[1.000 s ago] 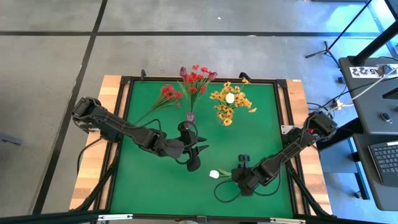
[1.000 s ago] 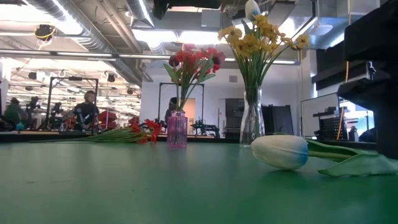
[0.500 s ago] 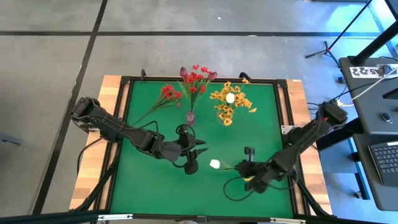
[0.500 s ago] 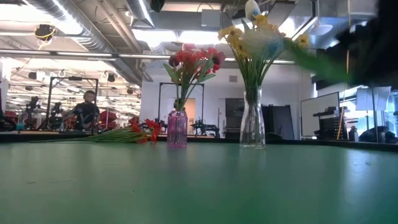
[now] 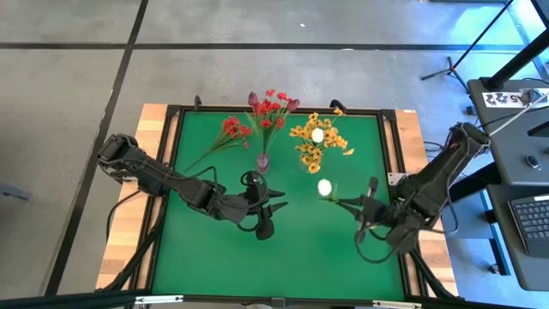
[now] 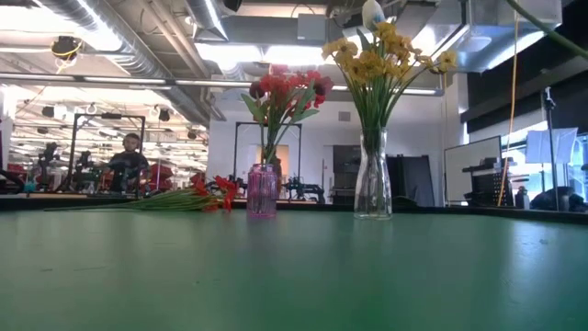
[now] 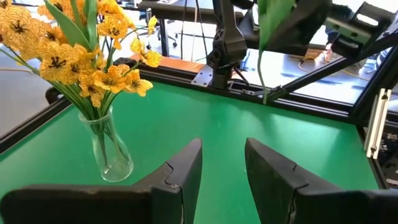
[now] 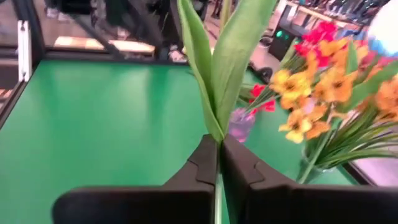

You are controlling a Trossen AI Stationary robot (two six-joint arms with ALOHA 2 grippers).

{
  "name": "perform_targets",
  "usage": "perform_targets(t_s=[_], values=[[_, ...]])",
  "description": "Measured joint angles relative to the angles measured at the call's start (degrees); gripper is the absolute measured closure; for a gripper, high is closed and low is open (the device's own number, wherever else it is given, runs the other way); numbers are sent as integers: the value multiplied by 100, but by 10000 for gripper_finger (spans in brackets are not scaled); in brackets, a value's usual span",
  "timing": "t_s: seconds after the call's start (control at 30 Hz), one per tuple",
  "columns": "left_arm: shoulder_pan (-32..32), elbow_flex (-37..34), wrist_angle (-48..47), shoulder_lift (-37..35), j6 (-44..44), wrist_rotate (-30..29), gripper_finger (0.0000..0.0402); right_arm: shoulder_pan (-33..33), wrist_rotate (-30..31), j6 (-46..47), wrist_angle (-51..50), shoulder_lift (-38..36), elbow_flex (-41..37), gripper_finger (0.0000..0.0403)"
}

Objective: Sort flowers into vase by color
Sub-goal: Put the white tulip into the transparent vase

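Observation:
My right gripper (image 5: pixel 364 206) hangs above the table's right half, shut on a white-bud flower; its bud (image 5: pixel 325 186) points toward the vases. The right wrist view shows its green leaves (image 8: pixel 217 62) rising past the fingertips. A pink vase (image 5: pixel 262 161) holds red sprays and maroon buds. A clear vase (image 5: pixel 313 167) holds yellow sprays and one white bud. A red spray (image 5: pixel 230 130) lies flat on the mat at the far left. My left gripper (image 5: pixel 273 210) hovers open at mid table, nothing between its fingers, facing the table's right side. My right gripper pinches the flower's thin green stem (image 8: pixel 217 144) between its two fingers, just below where the leaves branch off. The fingers come from the table's right side, nearly level, with the stem running on past their tips. The flower is lifted clear of the mat.
A raised black frame (image 5: pixel 279 110) edges the green mat. Both vases stand close together at the far middle (image 6: pixel 262 191). The mat's near half (image 5: pixel 223 257) is bare. Beyond the table the low view shows a workshop with a person (image 6: pixel 129 161) far off.
My right gripper has risen from the mat near the front edge, carrying the white-bud flower, and has tipped from pointing down to nearly level. The bud, which lay on the mat, now hangs clear, farther toward the far edge and nearer the clear vase.

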Motion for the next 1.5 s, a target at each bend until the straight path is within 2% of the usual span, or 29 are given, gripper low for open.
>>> perform_targets(t_s=[0.13, 0.2, 0.37, 0.47, 0.57, 0.67, 0.93, 1.07, 1.23, 1.5], values=[[0, 0, 4, 0, 0, 0, 284, -8, -48, -544, 441, -142, 0, 394], [-2, 0, 6, 0, 0, 2, 284, -76, -366, -972, 874, -143, 0, 397], [34, 0, 9, -2, -1, 2, 284, -468, -2614, -2244, 2393, -48, 2, 398], [37, 0, 8, -2, -30, 2, 284, -729, -3390, -2987, 3081, 87, 2, 397], [37, 0, 8, -4, -42, 2, 284, -973, -3454, -3559, 3540, 129, -12, 400], [31, 0, 6, -4, -42, 2, 284, -1159, -3488, -4141, 4304, 97, -352, 399], [31, 0, 5, -4, -13, 4, 284, -1714, -4018, -5307, 6782, -835, -2101, 399], [31, 0, 6, -4, -11, 4, 284, -2205, -4018, -5426, 7729, -1481, -2874, 399], [56, 0, 8, -4, -24, 4, 284, -2986, -4118, -5413, 8176, -2055, -3360, 399], [57, 0, 14, -4, -101, 4, 284, -4277, -5164, -4933, 8446, -2222, -3401, 398]])
